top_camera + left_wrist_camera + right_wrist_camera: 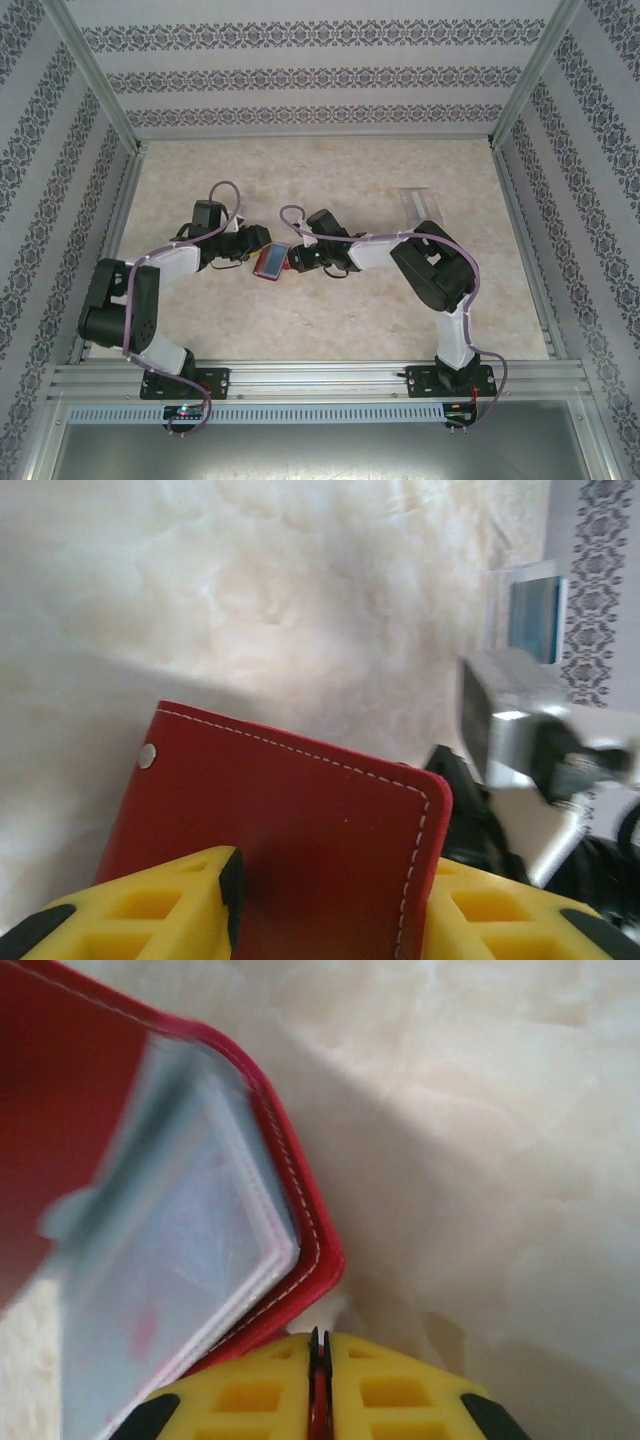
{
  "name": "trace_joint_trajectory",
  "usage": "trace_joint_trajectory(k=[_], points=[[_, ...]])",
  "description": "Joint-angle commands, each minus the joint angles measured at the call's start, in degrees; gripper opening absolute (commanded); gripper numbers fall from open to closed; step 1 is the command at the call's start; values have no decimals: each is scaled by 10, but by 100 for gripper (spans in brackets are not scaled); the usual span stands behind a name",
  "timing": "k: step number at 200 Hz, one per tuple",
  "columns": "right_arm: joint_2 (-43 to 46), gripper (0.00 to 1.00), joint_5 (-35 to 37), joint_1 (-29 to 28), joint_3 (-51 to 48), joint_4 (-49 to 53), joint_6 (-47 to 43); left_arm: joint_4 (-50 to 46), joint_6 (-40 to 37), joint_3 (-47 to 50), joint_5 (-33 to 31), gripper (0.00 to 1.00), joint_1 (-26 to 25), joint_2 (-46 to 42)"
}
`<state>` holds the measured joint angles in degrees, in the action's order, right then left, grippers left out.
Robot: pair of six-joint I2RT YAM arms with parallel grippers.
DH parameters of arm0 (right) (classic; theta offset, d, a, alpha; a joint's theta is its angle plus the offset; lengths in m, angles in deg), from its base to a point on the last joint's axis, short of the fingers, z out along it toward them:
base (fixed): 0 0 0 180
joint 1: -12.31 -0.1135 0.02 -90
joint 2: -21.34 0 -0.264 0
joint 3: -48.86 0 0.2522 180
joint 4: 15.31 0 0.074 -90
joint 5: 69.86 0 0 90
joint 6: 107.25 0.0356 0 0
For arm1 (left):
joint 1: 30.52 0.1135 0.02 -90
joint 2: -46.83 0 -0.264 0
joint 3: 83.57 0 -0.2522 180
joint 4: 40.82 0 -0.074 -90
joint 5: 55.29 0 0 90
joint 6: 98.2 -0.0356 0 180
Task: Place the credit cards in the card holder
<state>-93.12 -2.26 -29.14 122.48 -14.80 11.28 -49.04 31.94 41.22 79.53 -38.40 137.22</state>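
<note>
the card holder (270,262) is a small red folding wallet with white stitching along its edges; in the left wrist view its plain red outer face carries a small metal stud (148,755) near one corner; in the right wrist view it stands open, and its inner layer (180,1260) is pale bluish-grey and translucent inside a red border; that layer is blurred, so whether it is pocket or card i cannot tell; the holder sits tilted over the middle of the counter (350,330), right between the two wrists; the left jaws are part open at it, one yellow finger (150,910) on each side of its near end, not gripping it yet; the right jaws are pressed almost together just below the holder's rounded corner, their fingers (240,1395) pinching a thin red sliver that looks like the holder's edge; a pale translucent box lies near the counter's far right, beyond the right arm and well apart from both jaws.
</note>
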Motion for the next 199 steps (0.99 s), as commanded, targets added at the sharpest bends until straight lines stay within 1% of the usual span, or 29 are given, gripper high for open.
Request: trace_joint_trajectory(k=[1, 15, 31, 42, 56, 61, 74, 84, 88, 91, 114, 123, 132, 142, 151, 165, 179, 199], points=[[23, 14, 3, 5, -45, -59, 62, 38, 7, 8, 12, 45, -9, 23], [31, 17, -1, 9, -59, -67, 69, 23, -4, 2, 4, 45, -12, 30], [37, 17, -12, 10, -72, -83, 80, 11, -14, -3, 4, 46, -18, 36], [38, 17, -17, 11, -76, -91, 88, 14, -14, -6, 15, 48, -24, 40], [42, 17, -19, 12, -82, -103, 101, 24, -5, -6, 28, 54, -29, 35], [44, 16, -17, 14, -84, -102, 106, 23, -2, -6, 27, 58, -31, 29], [48, 16, -15, 16, -89, -109, 113, 7, -4, -12, 23, 78, -33, 9], [51, 16, -15, 16, -89, -110, 112, -9, -12, -18, 14, 88, -36, -10], [51, 16, -16, 17, -88, -110, 111, -14, -14, -19, 11, 97, -37, -17], [50, 16, -17, 18, -87, -109, 110, -17, -17, -20, 8, 100, -38, -22], [52, 16, -21, 23, -87, -113, 111, -43, -29, -21, -16, 100, -38, -54], [55, 17, -21, 25, -88, -113, 109, -63, -38, -21, -37, 100, -39, -63], [59, 17, -21, 26, -87, -108, 108, -91, -48, -21, -71, 100, -39, -68], [62, 21, -23, 29, -80, -87, 116, -117, -62, -21, -106, 99, -39, -65], [63, 23, -39, 31, -72, -76, 123, -131, -72, -22, -127, 99, -39, -54], [63, 24, -54, 28, -74, -93, 136, -120, -77, -17, -122, 100, -39, -30], [63, 24, -61, 23, -71, -101, 144, -82, -67, -1, -98, 92, -40, -19], [64, 24, -65, 21, -68, -101, 151, -54, -50, 16, -96, 73, -43, -29]])
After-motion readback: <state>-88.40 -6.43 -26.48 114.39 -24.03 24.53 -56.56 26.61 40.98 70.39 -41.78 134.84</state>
